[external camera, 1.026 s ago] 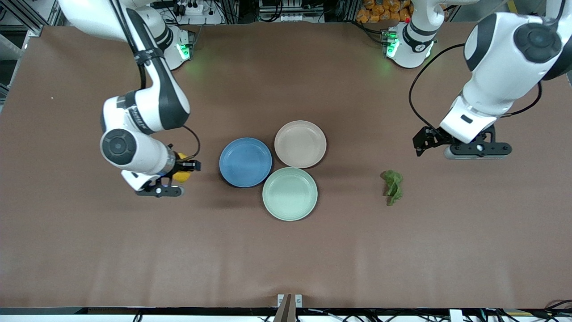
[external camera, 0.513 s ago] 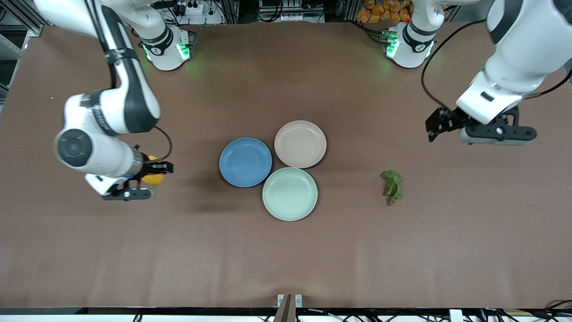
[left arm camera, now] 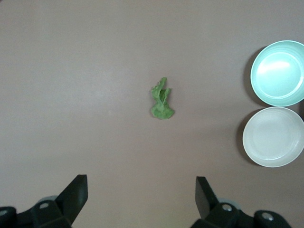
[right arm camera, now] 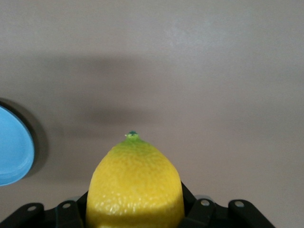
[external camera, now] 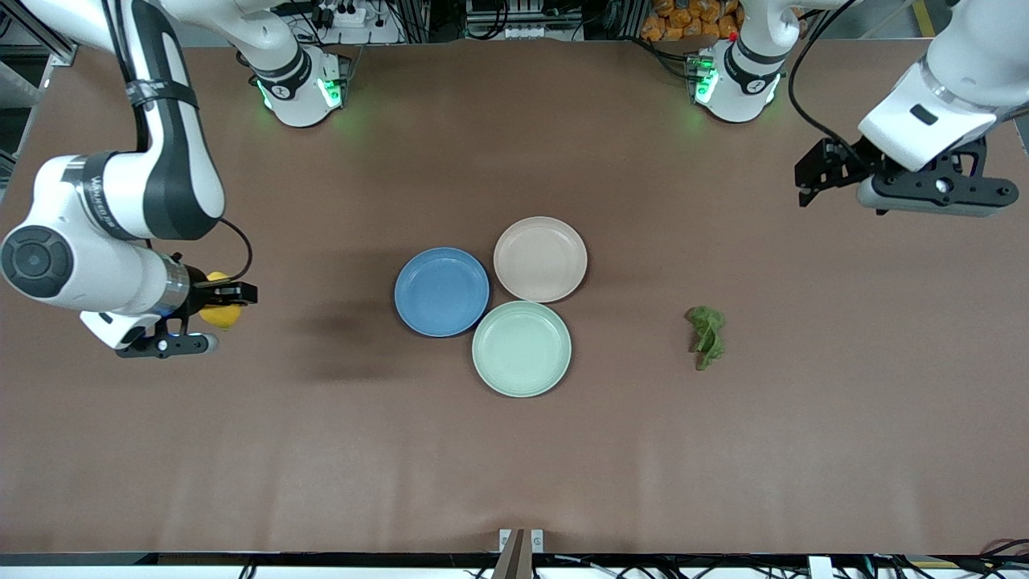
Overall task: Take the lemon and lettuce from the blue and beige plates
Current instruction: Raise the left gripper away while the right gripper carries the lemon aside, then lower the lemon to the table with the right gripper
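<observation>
Nearest the front camera, the green plate (external camera: 522, 348) is sitting bare on the brown counter (external camera: 514, 450), touching the blue plate (external camera: 441, 291) and the beige plate (external camera: 540, 259), which lie a little farther off; all three are showing nothing inside. A wide stretch of open counter is running from the green plate down to the near edge.

The lettuce (external camera: 707, 335) is lying crumpled on the counter toward the left arm's end, well apart from the plates, with free room all round it. The left wrist view is showing it (left arm camera: 162, 100) clearly, along with the green plate (left arm camera: 279, 73) and beige plate (left arm camera: 273, 137), both cut off at the frame's edge.

The right gripper (external camera: 211, 310) is hanging over bare counter at the right arm's end, its jaws closing on the lemon (external camera: 219, 301). From the front the arm is hiding most of the fruit. The right wrist view is showing it large (right arm camera: 135, 187), green tip pointing outward, its lower part cut off, with only a sliver of the blue plate (right arm camera: 14, 147).

The left gripper (external camera: 932, 193) is hovering over counter near the left arm's corner, close to the table edge. Its jaws are standing wide apart and holding nothing; only the two fingertips (left arm camera: 76, 194) are in view.
</observation>
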You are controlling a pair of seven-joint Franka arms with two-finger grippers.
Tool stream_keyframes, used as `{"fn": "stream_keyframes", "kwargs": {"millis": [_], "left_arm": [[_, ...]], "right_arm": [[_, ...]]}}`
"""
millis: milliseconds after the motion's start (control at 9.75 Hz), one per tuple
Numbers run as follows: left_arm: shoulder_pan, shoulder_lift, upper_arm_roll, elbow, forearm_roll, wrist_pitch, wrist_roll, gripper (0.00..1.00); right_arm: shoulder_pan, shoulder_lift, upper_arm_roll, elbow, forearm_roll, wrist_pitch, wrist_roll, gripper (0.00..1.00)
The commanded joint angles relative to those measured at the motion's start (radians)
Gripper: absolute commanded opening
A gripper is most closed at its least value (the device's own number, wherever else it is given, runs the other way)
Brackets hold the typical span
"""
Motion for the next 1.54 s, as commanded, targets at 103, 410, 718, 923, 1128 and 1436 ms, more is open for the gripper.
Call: {"fn": "stream_keyframes", "kwargs": {"millis": [103, 410, 718, 923, 1128, 1436], "left_arm": [[-0.006, 0.003, -0.002, 0.034, -0.03, -0.049, 0.03, 1.0], [-0.007, 0.003, -0.003, 0.036, -0.056, -0.049, 0.032, 1.0], [-0.009, 0.006, -0.002, 0.04, -0.07, -0.049, 0.033, 1.0], [-0.012, 0.006, -0.005, 0.039, -0.067, -0.049, 0.035, 1.0], [-0.012, 0.006, -0.005, 0.04, -0.064, -0.049, 0.035, 1.0], [-0.012, 0.006, -0.005, 0.04, -0.065, -0.049, 0.036, 1.0]], "right_arm": [[-0.101, -0.057, 0.014, -0.049, -0.007, -0.001, -0.118, 0.51], [-0.159, -0.128, 0.046, -0.18, -0.007, 0.085, -0.137, 0.51], [-0.221, -0.178, 0.126, -0.325, -0.007, 0.222, -0.135, 0.5], [-0.247, -0.194, 0.165, -0.428, -0.007, 0.344, -0.135, 0.5], [-0.265, -0.194, 0.185, -0.497, -0.007, 0.428, -0.135, 0.5], [-0.269, -0.18, 0.195, -0.576, -0.007, 0.546, -0.137, 0.5]]}}
